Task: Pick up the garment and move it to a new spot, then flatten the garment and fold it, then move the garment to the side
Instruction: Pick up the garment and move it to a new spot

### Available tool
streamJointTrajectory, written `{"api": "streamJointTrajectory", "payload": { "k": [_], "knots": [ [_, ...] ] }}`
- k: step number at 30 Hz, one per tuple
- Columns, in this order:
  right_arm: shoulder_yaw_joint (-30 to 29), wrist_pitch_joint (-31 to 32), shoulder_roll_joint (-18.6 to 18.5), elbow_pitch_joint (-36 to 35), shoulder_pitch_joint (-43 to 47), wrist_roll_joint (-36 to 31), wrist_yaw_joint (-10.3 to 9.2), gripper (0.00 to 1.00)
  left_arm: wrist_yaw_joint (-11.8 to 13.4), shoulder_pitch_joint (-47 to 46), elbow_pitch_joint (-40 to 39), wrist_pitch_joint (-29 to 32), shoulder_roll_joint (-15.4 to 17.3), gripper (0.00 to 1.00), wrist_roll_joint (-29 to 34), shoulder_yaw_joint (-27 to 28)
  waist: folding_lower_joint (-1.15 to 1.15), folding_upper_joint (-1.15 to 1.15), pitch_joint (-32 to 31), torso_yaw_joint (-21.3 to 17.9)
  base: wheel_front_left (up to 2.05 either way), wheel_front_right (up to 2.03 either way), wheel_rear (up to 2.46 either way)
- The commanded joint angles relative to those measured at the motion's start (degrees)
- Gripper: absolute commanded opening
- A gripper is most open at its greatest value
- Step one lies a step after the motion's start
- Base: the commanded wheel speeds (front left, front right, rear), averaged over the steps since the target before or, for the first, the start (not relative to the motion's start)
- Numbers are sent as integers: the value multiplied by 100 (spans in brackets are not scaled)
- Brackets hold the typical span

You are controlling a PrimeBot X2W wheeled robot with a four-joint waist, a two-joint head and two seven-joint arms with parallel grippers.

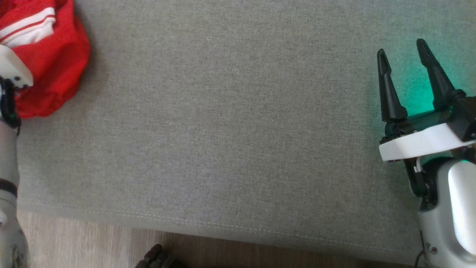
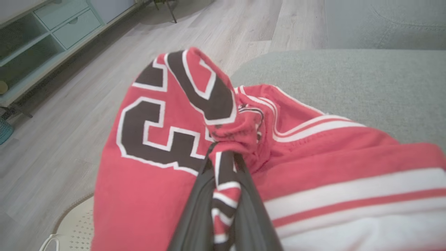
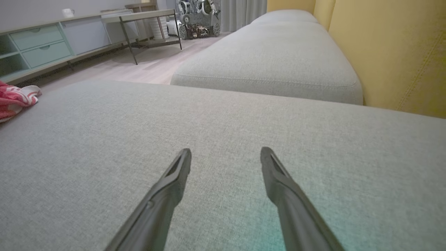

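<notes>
The garment (image 1: 52, 56) is a red jersey with white stripes and dark numerals, bunched at the far left edge of the grey sofa cushion (image 1: 238, 123). In the left wrist view the garment (image 2: 181, 150) bulges up around my left gripper (image 2: 224, 164), whose two dark fingers are shut on a pinched fold of it. Its white wrist housing shows in the head view over the cloth. My right gripper (image 1: 403, 56) hovers open over the cushion's right side, nothing between its fingers. In the right wrist view the right gripper (image 3: 225, 157) points across bare fabric, and the garment (image 3: 14, 101) lies far left.
Wooden floor (image 1: 93, 245) runs along the cushion's front seam. A second grey cushion (image 3: 271, 59) and a yellow backrest (image 3: 393, 52) lie beyond the right gripper. A low cabinet with pale green drawers (image 2: 59, 24) stands across the floor. A white perforated object (image 2: 73, 223) sits below the garment.
</notes>
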Motion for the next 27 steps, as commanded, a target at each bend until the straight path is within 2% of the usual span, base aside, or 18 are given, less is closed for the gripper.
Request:
{"api": "streamJointTrajectory", "payload": {
  "k": [1,5,11,14,21,27],
  "knots": [
    [99,-70,50,-150,-62,50,-4,100,6,-170,-219,-93,475,0,23,105,-1,0,-112,37,0,0,0],
    [35,-160,114,-10,5,75,-4,100,-15,-115,-966,-111,529,0,-14,192,-1,0,-424,103,0,0,0],
    [-82,-297,247,208,196,136,-4,100,-58,450,-2319,-113,479,0,50,243,-1,0,-1084,123,0,0,0],
    [-111,-339,293,269,280,155,-4,100,-69,694,-2742,-114,454,0,45,276,-1,0,-1324,95,0,0,0],
    [-293,-418,441,392,749,222,-4,100,-98,1869,-4182,-94,256,0,26,190,-1,0,-2168,-109,0,0,0],
    [-443,-373,510,267,1173,289,-4,100,15,3196,-5978,420,27,0,-18,35,-1,0,-2587,-364,0,0,0]
  ]
}}
